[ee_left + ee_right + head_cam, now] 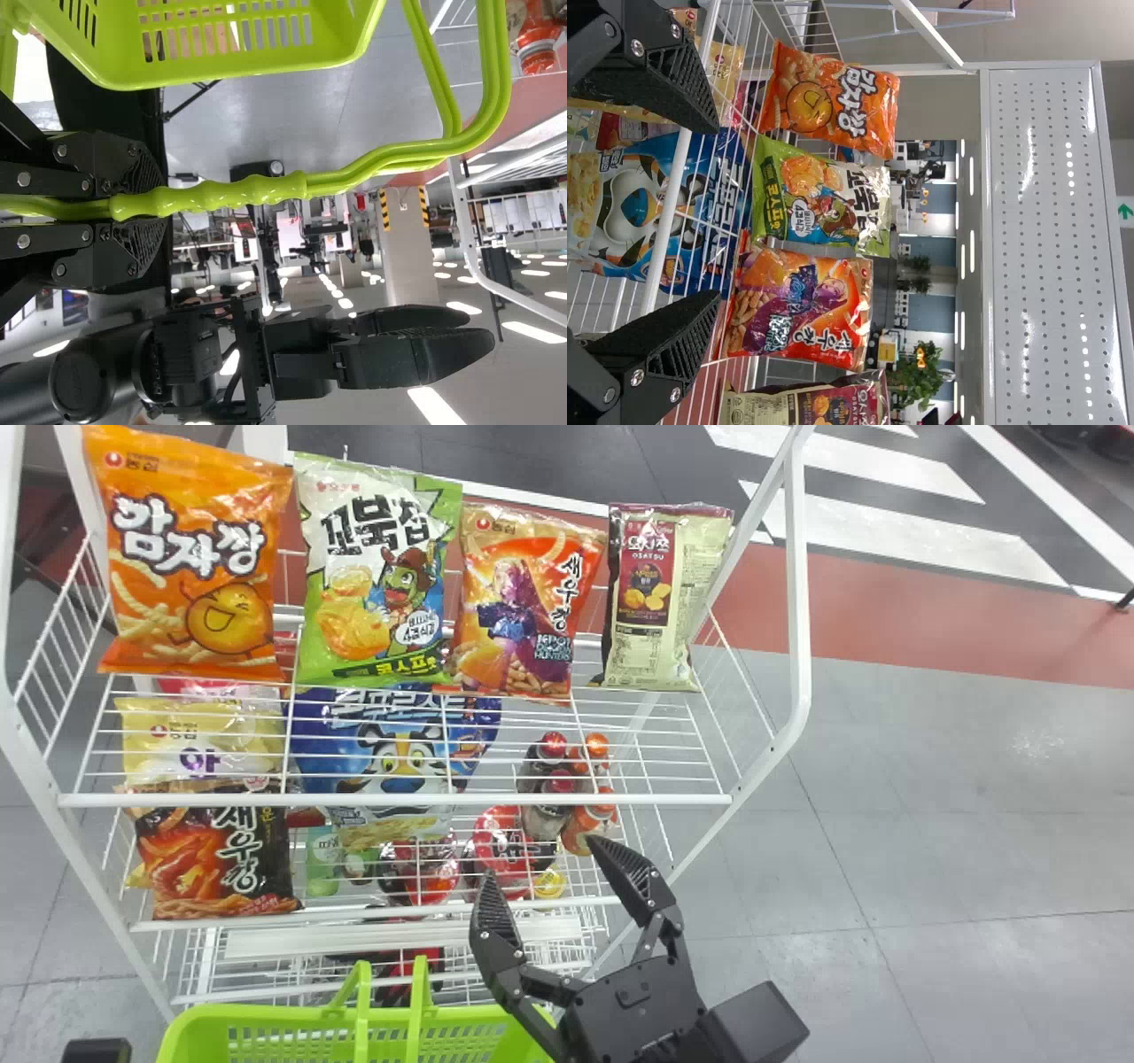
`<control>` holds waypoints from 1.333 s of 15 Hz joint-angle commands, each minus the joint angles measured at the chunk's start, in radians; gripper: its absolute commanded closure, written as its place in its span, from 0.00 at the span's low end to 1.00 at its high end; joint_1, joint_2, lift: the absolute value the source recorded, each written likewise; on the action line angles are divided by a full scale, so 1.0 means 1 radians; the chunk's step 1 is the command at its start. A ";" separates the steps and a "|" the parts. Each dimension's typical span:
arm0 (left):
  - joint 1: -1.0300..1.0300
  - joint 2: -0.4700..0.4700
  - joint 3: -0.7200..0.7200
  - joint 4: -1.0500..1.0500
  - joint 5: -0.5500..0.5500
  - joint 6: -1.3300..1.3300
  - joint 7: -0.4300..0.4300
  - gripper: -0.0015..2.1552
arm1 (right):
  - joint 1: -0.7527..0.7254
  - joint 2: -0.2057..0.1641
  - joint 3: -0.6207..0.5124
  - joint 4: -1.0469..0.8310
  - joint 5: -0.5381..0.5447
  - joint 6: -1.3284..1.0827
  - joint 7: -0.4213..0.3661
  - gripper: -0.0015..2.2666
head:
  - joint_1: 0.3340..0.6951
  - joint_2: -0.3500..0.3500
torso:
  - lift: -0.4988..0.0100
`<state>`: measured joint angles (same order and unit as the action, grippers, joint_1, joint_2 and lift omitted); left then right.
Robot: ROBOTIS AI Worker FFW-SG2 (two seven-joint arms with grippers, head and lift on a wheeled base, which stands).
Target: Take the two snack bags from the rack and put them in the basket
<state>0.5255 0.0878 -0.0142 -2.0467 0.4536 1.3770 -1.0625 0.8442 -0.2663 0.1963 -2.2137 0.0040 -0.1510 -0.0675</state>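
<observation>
Bags (381,567) on the rack (399,800), basket (266,1014) near.
Right end effector (539,856) sits released; left end effector (162,204) is grasping the handle (230,193).

Head view: above, facing down onto rack (399,801)
Left wrist view: close beside basket (204,73)
Right wrist view: near, facing bags (819,199)
Shared with head: basket, left; bags, right

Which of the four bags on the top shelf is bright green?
The green and white bag, second from left in head view; others are orange or cream.
</observation>
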 commanded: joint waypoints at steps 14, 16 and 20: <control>0.004 -0.003 0.004 0.020 0.002 -0.074 -0.001 0.99 | -0.037 0.004 0.014 0.006 -0.001 0.031 0.002 0.08 | 1.00 0.00 | 0.96; 0.004 -0.003 0.004 0.028 0.002 -0.074 -0.002 0.99 | -0.135 0.016 0.043 0.034 0.001 0.172 0.002 0.08 | 1.00 0.02 | 0.96; 0.004 -0.003 -0.010 0.049 -0.003 -0.101 0.001 0.99 | -0.341 0.052 0.097 0.134 0.008 0.273 0.002 0.08 | 1.00 0.11 | 0.96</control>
<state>0.5292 0.0843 -0.0175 -1.9998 0.4546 1.2848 -1.0635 0.5696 -0.2297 0.2762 -2.1179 0.0097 0.1082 -0.0659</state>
